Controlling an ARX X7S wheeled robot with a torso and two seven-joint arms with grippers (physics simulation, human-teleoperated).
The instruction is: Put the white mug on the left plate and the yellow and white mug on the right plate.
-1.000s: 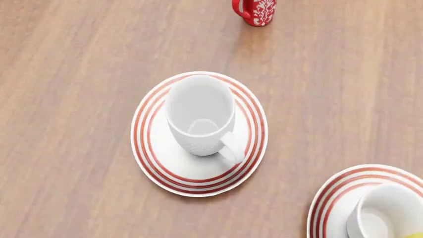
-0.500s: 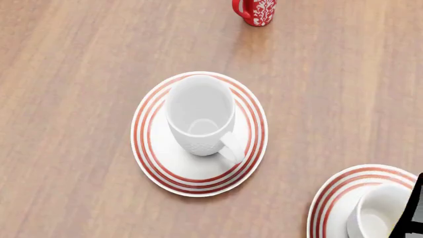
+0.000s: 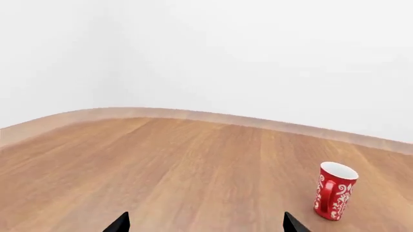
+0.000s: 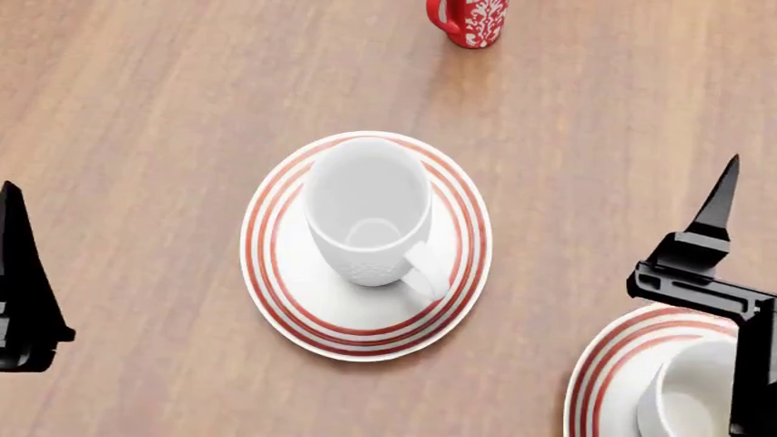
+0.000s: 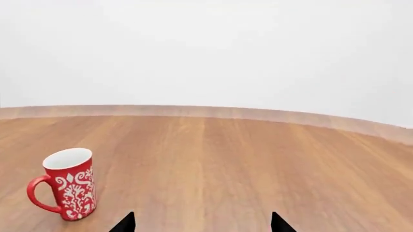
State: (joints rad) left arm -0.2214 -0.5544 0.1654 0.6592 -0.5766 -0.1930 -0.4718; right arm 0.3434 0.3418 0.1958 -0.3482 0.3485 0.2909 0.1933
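Sitting: white mug (image 4: 368, 211) on L plate (image 4: 291, 300)

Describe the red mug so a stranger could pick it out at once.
Start at the wooden table and find the red-ringed plate holding the large white mug near its middle. Look past that plate toward the table's far side: the red mug stands there upright, alone on bare wood. It is the only red one, patterned in white, with a white inside.
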